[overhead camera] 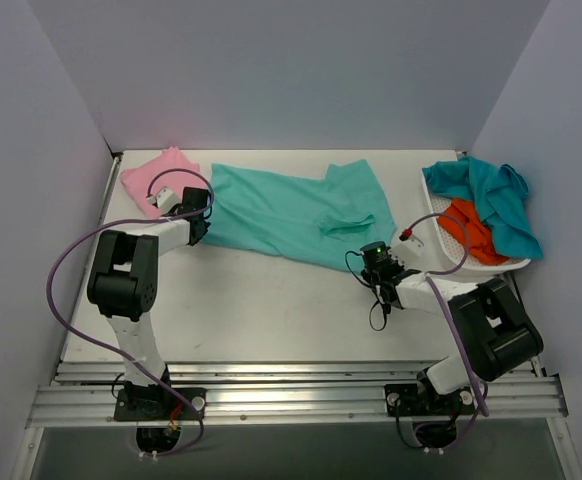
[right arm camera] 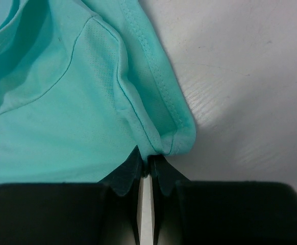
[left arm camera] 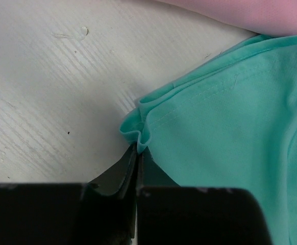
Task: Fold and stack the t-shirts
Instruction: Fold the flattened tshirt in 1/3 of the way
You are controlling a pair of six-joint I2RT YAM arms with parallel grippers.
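A light sea-green t-shirt (overhead camera: 291, 212) lies spread across the back half of the table. My left gripper (overhead camera: 199, 226) is at its left corner and is shut on a puckered bit of the hem (left arm camera: 138, 133). At the shirt's near right corner my right gripper (overhead camera: 378, 258) is also shut, pinching the folded hem (right arm camera: 165, 143). A pink t-shirt (overhead camera: 157, 177) lies folded at the back left, just beyond the left gripper, and shows as a pink strip (left arm camera: 250, 13) in the left wrist view.
A white basket (overhead camera: 433, 246) at the right holds a darker teal t-shirt (overhead camera: 491, 198) and an orange t-shirt (overhead camera: 468, 230). Grey walls close in the table on three sides. Purple cables loop from both arms over the near table.
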